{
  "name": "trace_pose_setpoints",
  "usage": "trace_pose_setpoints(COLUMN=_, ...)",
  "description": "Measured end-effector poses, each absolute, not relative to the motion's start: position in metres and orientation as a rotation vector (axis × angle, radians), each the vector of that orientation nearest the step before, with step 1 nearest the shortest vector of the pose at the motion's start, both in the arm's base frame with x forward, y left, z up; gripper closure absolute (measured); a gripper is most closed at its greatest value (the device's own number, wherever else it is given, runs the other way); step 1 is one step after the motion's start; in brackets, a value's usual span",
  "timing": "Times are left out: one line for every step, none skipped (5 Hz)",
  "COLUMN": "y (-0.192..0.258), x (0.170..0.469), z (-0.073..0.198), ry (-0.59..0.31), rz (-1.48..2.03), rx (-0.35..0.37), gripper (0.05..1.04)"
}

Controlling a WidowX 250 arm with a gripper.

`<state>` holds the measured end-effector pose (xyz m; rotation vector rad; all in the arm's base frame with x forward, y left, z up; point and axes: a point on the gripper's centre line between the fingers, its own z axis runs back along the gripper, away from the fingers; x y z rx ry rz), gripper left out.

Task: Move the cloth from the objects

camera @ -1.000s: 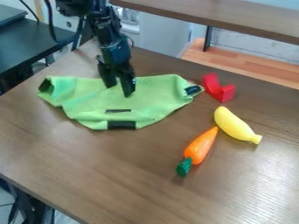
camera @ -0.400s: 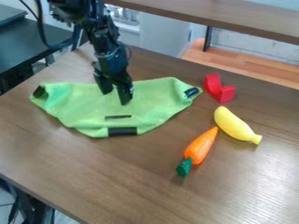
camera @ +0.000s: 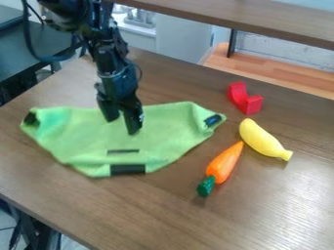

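The gripper (camera: 122, 126) points down at the upper middle of the green cloth (camera: 163, 136), its two fingers apart and their tips against the fabric. Spread over the left half of the table, the cloth has dark patches at its corners and front edge. To its right lie a red curved block (camera: 245, 99), a yellow banana (camera: 262, 139) and an orange carrot (camera: 223, 164) with a green top, all uncovered. The cloth's right corner is a short gap from the banana and the block.
The brown table (camera: 156, 210) has its back edge running down to the right. A wooden shelf (camera: 261, 22) stands behind it, and a dark desk (camera: 32, 49) is at the upper left.
My gripper has moved toward the front and slightly left, and the cloth has slid the same way with it. The block, banana and carrot have kept their places.
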<state>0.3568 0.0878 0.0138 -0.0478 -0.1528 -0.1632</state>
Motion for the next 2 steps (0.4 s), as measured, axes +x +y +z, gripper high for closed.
trace_pose_setpoints(y=0.081, x=0.349, z=0.015, ry=-0.12, rz=-0.09, rx=-0.071, gripper=0.084)
trace_pose_setpoints(y=0.069, x=0.346, z=0.016, ry=-0.109, rz=-0.013, rx=-0.099, gripper=0.084)
